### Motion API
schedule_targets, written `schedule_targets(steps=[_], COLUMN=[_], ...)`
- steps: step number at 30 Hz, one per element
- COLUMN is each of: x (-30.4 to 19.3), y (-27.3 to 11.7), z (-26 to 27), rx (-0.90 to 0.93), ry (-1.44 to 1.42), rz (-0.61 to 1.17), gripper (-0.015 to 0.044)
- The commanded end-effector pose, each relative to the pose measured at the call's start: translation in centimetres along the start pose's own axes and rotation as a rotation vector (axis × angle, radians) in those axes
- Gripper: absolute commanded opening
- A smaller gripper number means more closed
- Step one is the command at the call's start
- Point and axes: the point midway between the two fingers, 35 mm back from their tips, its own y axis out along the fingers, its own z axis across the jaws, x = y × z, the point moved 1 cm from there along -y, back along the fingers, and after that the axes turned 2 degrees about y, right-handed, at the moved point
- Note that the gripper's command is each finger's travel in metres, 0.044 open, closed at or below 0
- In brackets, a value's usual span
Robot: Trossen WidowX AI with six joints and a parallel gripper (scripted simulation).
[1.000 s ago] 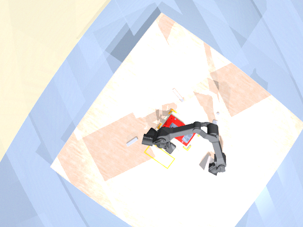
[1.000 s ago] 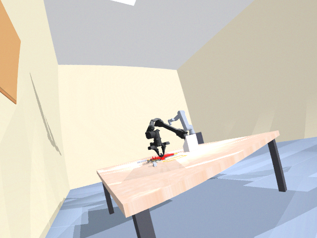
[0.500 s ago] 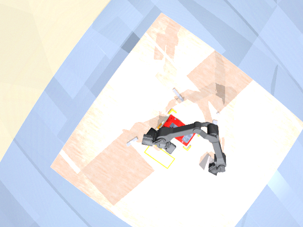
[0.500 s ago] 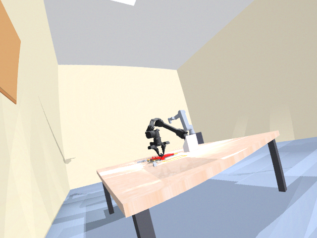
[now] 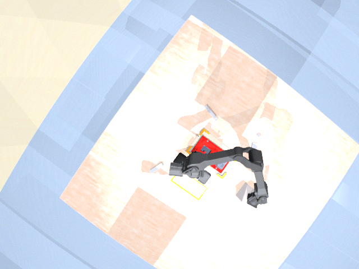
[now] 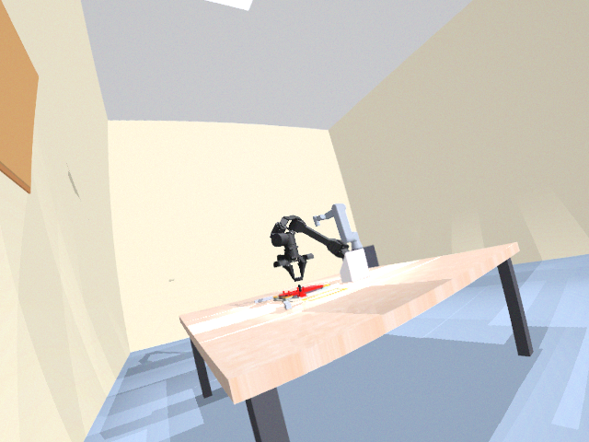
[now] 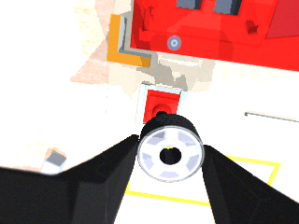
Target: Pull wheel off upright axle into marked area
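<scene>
My gripper (image 6: 297, 278) (image 7: 169, 146) points down and is shut on the wheel, a black tyre with a pale spoked hub. The wheel (image 7: 149, 146) sits between the fingertips in the wrist view, raised above the table and off the axle. The dark upright axle (image 6: 299, 287) (image 7: 161, 113) stands below the fingers; its top shows just past the tyre. Its small red base (image 7: 170, 99) has a pale rim. The marked area, a yellow outline (image 5: 184, 189) (image 7: 168, 198), lies on the table beside the base, partly hidden by wheel and fingers. In the top view the arm hides the wheel.
A large red board (image 5: 202, 141) (image 7: 210, 47) lies beside the axle, with orange corner pieces (image 5: 203, 130) (image 7: 112, 42). Small grey blocks (image 5: 156, 167) (image 5: 211, 112) (image 7: 55, 159) lie around. A grey arm (image 6: 341, 223) stands behind on a white base (image 6: 355, 267).
</scene>
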Motion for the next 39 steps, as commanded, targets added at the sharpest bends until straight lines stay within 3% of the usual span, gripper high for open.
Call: schedule_targets(steps=[1,20,39], x=[0.0,-9.0,-9.5], y=[-2.3,-2.4,1.2], z=[0.0,-5.9,-6.0], rx=[0.014,0.013,0.013], ry=[0.006,0.004,0.005], rz=[0.01,0.016,0.016], gripper=[0.0,0.0,0.0])
